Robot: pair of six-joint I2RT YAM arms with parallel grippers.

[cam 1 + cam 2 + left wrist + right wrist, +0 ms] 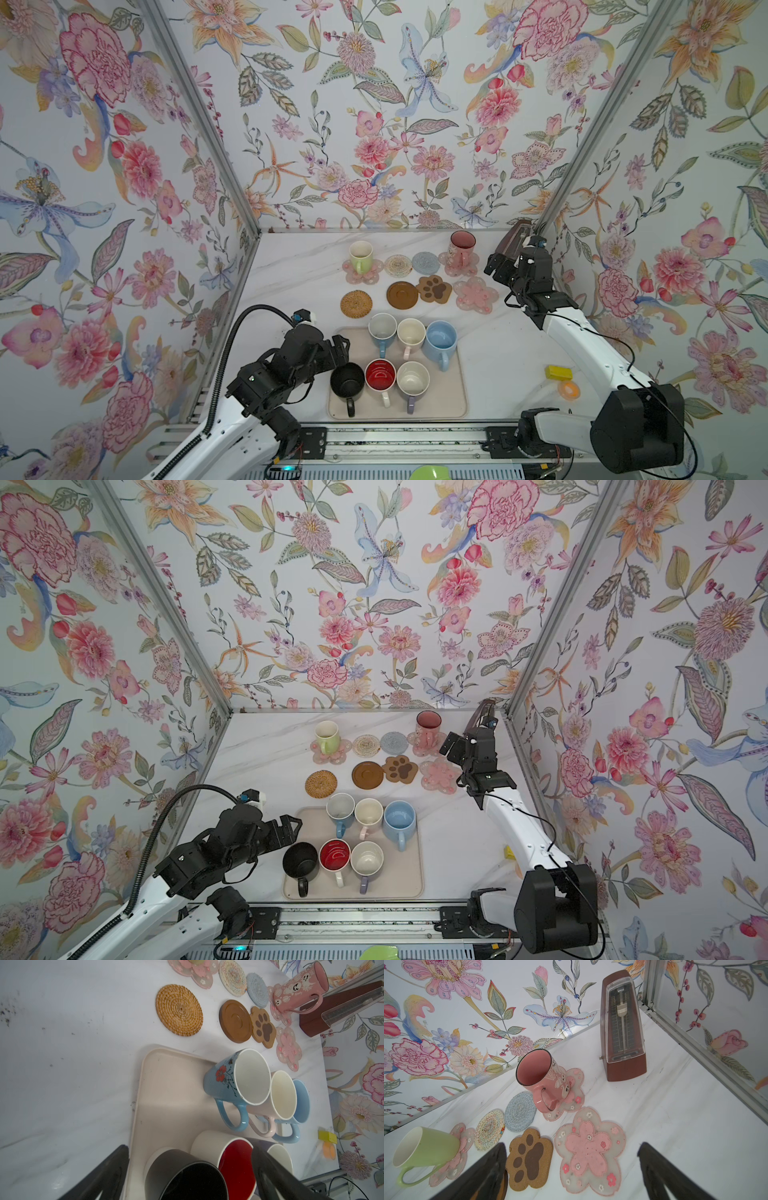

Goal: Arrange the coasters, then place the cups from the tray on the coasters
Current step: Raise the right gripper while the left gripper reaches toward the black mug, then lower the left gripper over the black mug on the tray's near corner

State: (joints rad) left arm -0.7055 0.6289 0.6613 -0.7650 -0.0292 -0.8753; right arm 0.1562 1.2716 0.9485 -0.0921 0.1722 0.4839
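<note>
Six mugs (411,332) upright on beige tray (449,405); green mug (360,257) and pink mug (462,248) on far flower coasters (362,277)

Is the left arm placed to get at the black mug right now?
Probably yes: the left gripper is open right beside the black mug, whose outer side is free; only the red-inside mug crowds its other side.

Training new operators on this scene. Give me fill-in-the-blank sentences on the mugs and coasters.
The tray holds ___ mugs. Off the tray stand ___ mugs: the light green mug and the pink patterned mug. Of three flower coasters, ___ has no mug. The left gripper, jaws ___, hovers by the black mug.
Missing: six, two, one, open.
</note>
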